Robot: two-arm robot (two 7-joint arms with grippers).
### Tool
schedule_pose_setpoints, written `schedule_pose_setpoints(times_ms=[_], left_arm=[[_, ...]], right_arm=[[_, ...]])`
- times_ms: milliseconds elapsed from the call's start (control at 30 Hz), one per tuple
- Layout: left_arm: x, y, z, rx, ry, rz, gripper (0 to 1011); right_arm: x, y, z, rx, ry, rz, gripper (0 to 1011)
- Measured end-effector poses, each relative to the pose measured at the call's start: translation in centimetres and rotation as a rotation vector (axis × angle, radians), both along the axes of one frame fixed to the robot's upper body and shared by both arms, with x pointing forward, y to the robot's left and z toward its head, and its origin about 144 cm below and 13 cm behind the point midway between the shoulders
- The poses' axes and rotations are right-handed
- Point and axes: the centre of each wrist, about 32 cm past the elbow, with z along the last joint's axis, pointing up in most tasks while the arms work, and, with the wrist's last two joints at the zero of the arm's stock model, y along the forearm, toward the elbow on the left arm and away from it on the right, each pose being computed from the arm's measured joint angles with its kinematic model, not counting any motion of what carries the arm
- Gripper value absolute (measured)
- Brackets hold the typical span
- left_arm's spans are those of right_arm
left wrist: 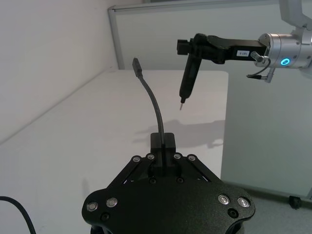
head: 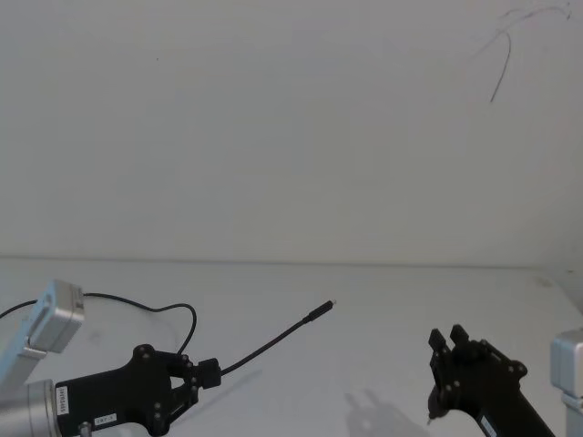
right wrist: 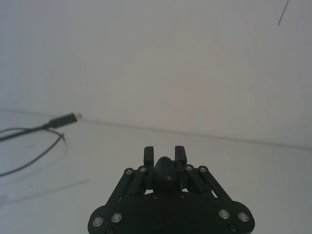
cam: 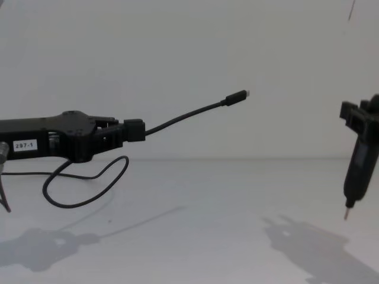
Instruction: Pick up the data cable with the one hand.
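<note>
The left gripper (the one labelled 297-1) hangs above the table at the near left, its jaws clamped on the cable. Slack loops beneath the gripper. The free end arcs up and away through the air, plug well clear of the table. Off to the right, the right gripper clasps a pen tool, needle pointing down.

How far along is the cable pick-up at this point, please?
Done: the left gripper is shut on the data cable, its plug end well above the table. In hand: holding it aloft. Left: seemingly nothing. The right gripper holds a pen-shaped tool, apart.
</note>
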Motion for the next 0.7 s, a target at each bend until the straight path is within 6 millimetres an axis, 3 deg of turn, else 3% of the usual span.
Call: schedule_pose_setpoints(times_ms=[700], left_arm=[[0.0,0.4,0.1,-0.032,-0.007,-0.024,40]], right_arm=[[0.3,2.5,4.7,0.084,-0.142,0.026,251]])
